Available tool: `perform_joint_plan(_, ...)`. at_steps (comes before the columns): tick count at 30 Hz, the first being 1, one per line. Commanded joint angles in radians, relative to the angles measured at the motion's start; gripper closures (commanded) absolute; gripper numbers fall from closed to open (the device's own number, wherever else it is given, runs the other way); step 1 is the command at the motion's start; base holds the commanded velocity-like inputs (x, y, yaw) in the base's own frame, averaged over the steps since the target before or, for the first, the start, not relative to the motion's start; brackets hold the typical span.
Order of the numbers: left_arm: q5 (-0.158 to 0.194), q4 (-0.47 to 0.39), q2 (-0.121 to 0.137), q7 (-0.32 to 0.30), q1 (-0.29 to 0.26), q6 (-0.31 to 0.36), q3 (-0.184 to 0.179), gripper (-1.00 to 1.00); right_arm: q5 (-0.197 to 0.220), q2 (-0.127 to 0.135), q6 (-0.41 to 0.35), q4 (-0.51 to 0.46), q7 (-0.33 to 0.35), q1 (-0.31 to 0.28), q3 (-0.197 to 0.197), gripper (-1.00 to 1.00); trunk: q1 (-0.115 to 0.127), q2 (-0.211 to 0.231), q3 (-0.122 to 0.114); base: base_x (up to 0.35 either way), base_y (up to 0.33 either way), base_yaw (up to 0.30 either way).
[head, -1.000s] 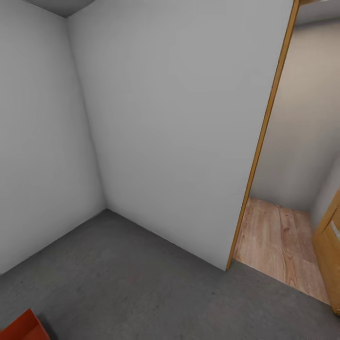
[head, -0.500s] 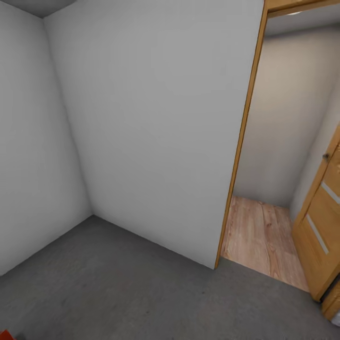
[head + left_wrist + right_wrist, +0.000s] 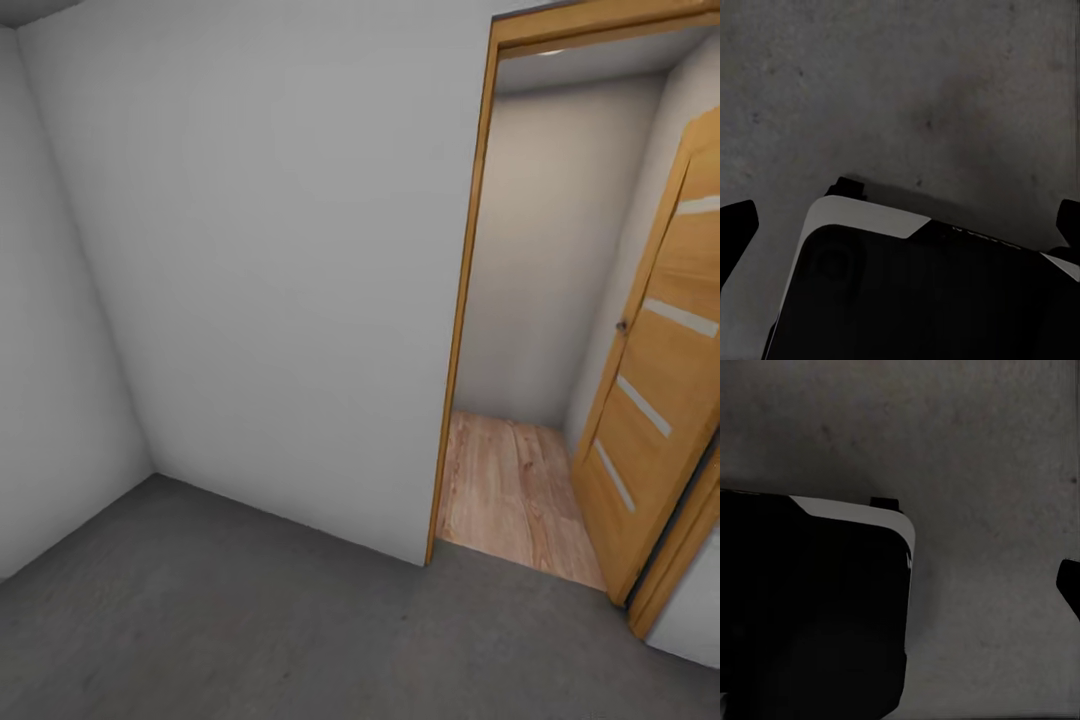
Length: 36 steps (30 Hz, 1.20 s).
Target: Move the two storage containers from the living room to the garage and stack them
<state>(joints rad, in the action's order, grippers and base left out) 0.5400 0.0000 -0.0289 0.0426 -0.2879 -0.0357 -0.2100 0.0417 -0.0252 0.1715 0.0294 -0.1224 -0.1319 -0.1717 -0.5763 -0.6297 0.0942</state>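
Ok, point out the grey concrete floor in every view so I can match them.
Head view: the concrete floor spans the lower part, below the pale wall, up to the doorway's wood planks.
Left wrist view: the floor, beyond a dark white-edged body.
Right wrist view: the floor, beside that body.
Shared landmark: its mottled grey surface.

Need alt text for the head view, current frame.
Open wood-plank door in a wood-framed doorway at the right, leading onto light wood plank flooring. Plain pale grey walls meet in a corner at the left, above dark grey concrete floor.
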Motion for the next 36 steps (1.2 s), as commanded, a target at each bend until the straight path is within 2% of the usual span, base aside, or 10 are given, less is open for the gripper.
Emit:
perform_joint_plan(1, 0.008, 0.000, 0.000, 0.003, -0.001, -0.003, -0.008, -1.00, 0.004, 0.000, 0.005, 0.003, -0.003, -0.002, -0.008, -1.00, 0.000, -0.001, 0.001, 0.000, 0.000, -0.254)
perform_joint_plan(36, 0.008, 0.000, 0.000, 0.003, -0.001, -0.004, -0.009, -1.00, 0.004, -0.001, 0.005, 0.004, -0.003, -0.002, -0.008, -1.00, 0.000, -0.001, -0.028, 0.000, 0.000, -0.256)
